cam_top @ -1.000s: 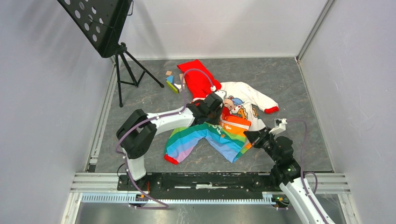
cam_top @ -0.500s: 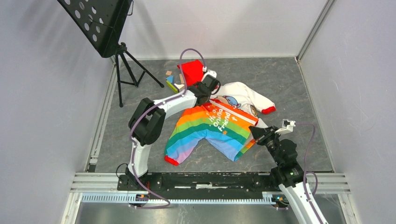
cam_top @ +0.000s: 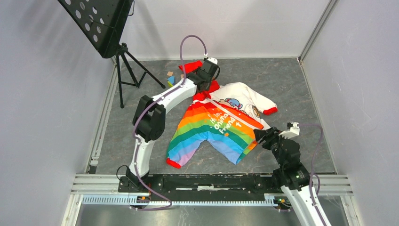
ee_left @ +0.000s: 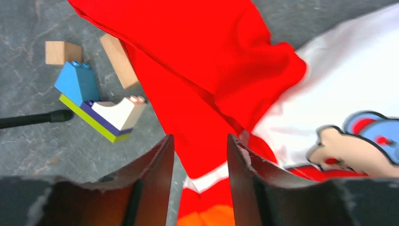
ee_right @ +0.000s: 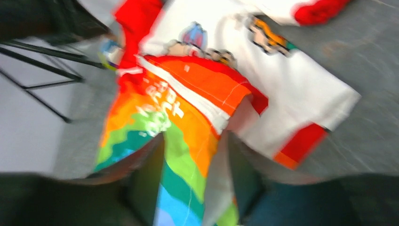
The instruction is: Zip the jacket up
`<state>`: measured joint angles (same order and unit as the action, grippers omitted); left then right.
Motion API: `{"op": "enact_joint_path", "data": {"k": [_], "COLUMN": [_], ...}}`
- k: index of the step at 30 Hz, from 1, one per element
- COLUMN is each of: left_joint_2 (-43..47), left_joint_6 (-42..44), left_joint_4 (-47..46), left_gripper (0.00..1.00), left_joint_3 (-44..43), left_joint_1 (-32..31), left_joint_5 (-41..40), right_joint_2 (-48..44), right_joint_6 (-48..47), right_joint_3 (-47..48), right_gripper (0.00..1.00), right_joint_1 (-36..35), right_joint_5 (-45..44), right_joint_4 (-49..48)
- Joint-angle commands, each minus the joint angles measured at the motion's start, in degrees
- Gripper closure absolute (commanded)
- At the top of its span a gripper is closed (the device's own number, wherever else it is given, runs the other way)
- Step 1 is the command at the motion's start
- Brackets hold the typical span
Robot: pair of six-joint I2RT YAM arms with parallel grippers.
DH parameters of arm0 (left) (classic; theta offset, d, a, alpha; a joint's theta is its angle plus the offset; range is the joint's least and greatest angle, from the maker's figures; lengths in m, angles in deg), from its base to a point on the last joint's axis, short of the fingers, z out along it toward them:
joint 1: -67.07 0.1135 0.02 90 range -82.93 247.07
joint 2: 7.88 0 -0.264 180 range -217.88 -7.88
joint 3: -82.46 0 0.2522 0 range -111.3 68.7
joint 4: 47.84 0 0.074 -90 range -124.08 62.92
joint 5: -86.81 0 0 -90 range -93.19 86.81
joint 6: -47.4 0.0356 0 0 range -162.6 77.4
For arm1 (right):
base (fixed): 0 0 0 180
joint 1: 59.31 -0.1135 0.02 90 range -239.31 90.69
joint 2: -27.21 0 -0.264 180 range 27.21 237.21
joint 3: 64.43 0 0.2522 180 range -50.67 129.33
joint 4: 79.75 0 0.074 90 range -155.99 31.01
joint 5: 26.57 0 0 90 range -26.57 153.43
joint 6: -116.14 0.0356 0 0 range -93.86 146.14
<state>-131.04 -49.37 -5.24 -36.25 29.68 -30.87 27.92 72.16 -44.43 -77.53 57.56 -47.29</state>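
Left pincer (ee_left: 200, 157): jaws apart, poised over the red hood (ee_left: 188, 56) at the far end of the jacket (cam_top: 214, 125).
Right pincer (ee_right: 193, 174): jaws apart, view blurred, near-right hem corner between them; contact unclear.
Jacket: spread flat mid-table, rainbow front up, white zipper (cam_top: 230, 115) running far-left to near-right.
Toy blocks (ee_left: 94, 101): just left of the hood.

So the jacket (cam_top: 221, 123) was spread out mid-frame in the top view, with its hood (cam_top: 190, 67) toward the upper left and its hem toward the lower right. The left gripper (cam_top: 204, 82) sat over the hood end, and the right gripper (cam_top: 260, 137) was at the hem corner. A few blocks (cam_top: 170, 76) lay just left of the hood, and a tripod (cam_top: 128, 68) stood further left.
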Motion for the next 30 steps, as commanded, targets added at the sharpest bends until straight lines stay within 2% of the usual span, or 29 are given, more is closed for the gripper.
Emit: {"op": "enact_joint_path", "data": {"k": [1,6,7,10,13,18,20,23,30], "left_joint_2": [9.7,22.4,24.4,31.2,39.2,51.6,56.4,64.1,76.7], "left_joint_6": [-4.3,-7.5,-7.8,-9.2,-9.2,-8.4,-7.9,-6.2,-1.3], "left_joint_4": [6.9,7.1,7.3,9.1,9.7,7.7,5.6,2.5,-3.7], "left_gripper": [0.42,0.25,0.02,0.00,0.00,0.00,0.00,0.00,0.00], "left_joint_3": [-3.2,-0.9,-0.8,-1.1,-0.2,-0.1,-0.3,0.2,7.5], "left_joint_1": [-1.1,-1.3,-1.3,-1.2,-1.2,-1.2,-1.2,-1.2,-1.2], "left_joint_5": [10.3,32.4,36.3,43.6,46.8,51.1,51.9,48.2,34.6], "right_joint_2": [3.8,10.2,12.6,19.4,24.9,30.8,31.8,32.3,29.1], "right_joint_6": [-9.5,-16.9,-19.4,-27.0,-34.1,-43.7,-45.5,-45.6,-44.6], "right_joint_3": [11.5,30.0,34.0,47.9,61.6,77.2,81.1,84.3,80.0], "right_gripper": [0.24,0.02,0.02,0.02,0.02,0.02,0.02,0.02,0.02], "right_joint_1": [0.2,0.1,0.2,0.1,0.1,0.2,0.1,0.1,0.1], "right_joint_5": [-10.2,-10.7,-11.1,-13.3,-16.3,-16.3,-17.9,-20.3,-17.9], "right_joint_4": [21.4,22.7,23.3,25.3,27.6,27.2,26.4,25.9,21.2]}}
